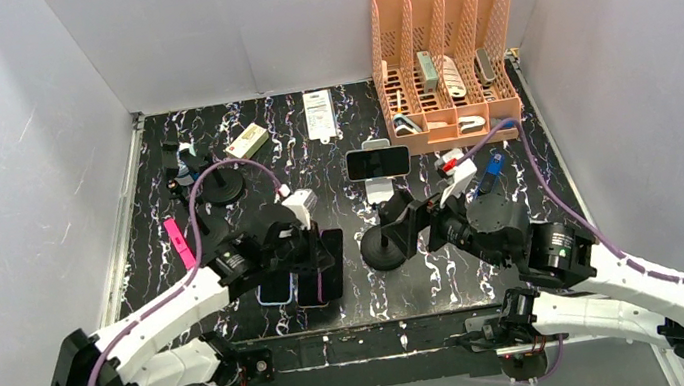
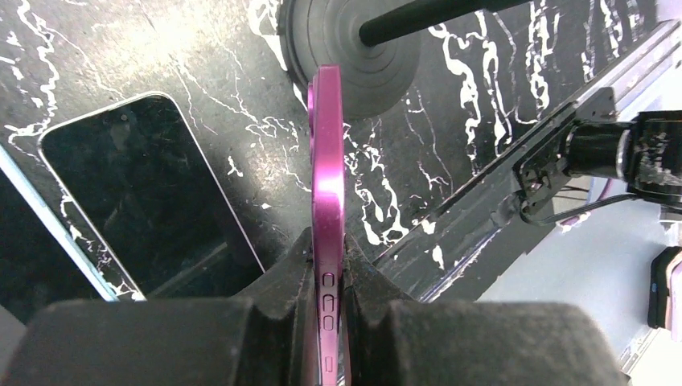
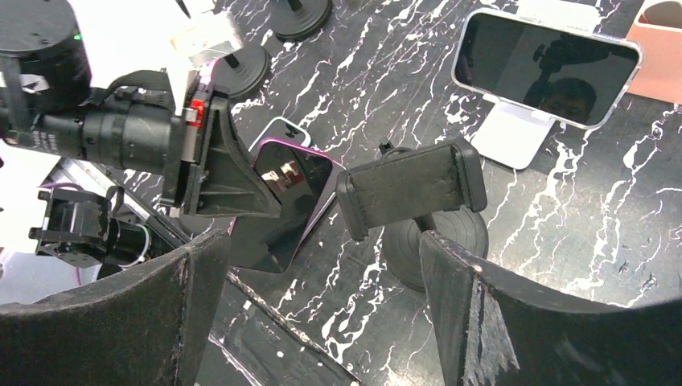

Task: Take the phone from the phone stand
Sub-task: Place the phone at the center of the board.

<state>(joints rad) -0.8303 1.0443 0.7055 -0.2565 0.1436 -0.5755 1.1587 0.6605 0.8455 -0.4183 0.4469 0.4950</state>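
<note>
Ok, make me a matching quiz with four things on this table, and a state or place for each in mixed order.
Things:
1. purple phone
2. black clamp stand
3. white-framed phone
4. right gripper

States:
A. open, holding nothing
B. propped on the white stand
C. clamp empty
D. pinched edge-on in the left gripper

Pairs: 1-D, 2-C, 3-B, 4-A
</note>
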